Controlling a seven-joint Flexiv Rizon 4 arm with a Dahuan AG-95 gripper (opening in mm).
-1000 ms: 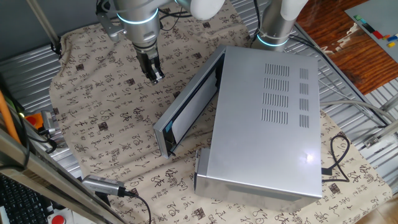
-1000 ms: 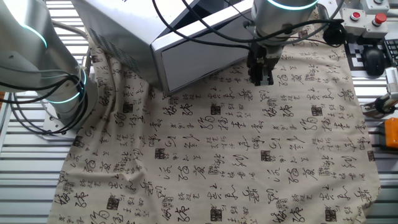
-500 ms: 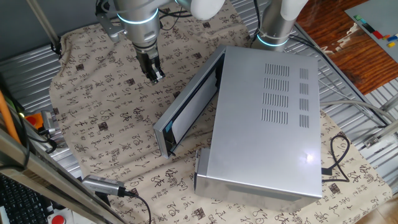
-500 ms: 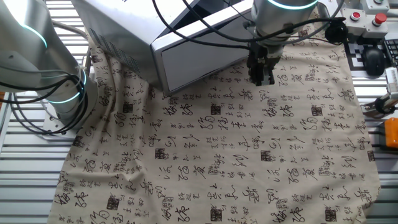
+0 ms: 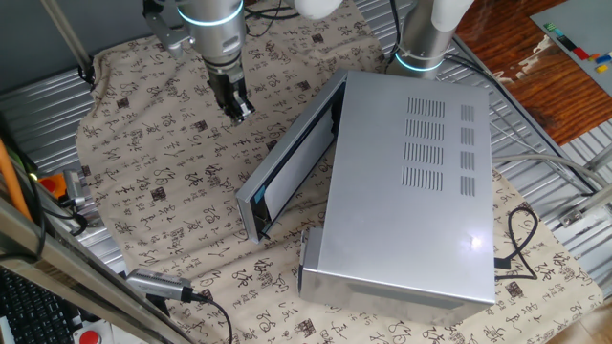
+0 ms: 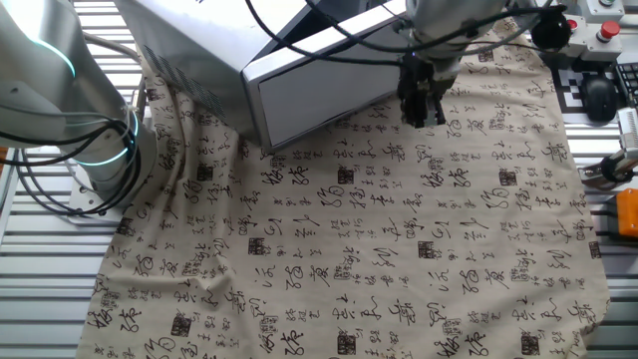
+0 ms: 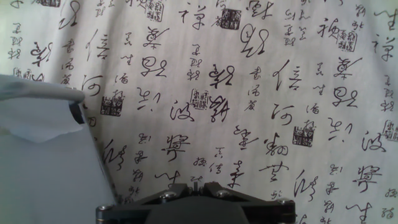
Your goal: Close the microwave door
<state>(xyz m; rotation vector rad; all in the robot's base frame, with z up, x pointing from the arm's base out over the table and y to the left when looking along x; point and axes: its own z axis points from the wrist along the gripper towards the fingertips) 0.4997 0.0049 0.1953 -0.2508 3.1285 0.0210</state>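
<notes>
- On the patterned cloth [image 5: 163, 182], the microwave [image 5: 411, 191] lies with its slotted panel facing up, and the microwave door [image 5: 292, 162] stands ajar from its front, hinged at the far end and swung out at the near end, with a dark wedge of gap between the door and the microwave's body.
- Beside the door's outer face, on the side away from the microwave, the gripper [image 5: 239, 112] hangs above the cloth; it is near the door's far half but clearly apart from it, touching nothing.
- In the other fixed view the gripper [image 6: 423, 108] sits just past the door's [image 6: 319, 95] end, over bare cloth.
- The fingers appear drawn close together and hold nothing, though the hand view shows only the gripper base, so this is a judgement from the two fixed views.
- Risk: pushing close to the hinge end gives little leverage, so the door may not swing fully shut.
- Risk: a hard or steep push could shove the whole microwave across the cloth, bunching the fabric, instead of turning the door.
- Risk: fingers travelling too low could snag the cloth; too high, they could ride over the door's top edge and slip off.
</notes>
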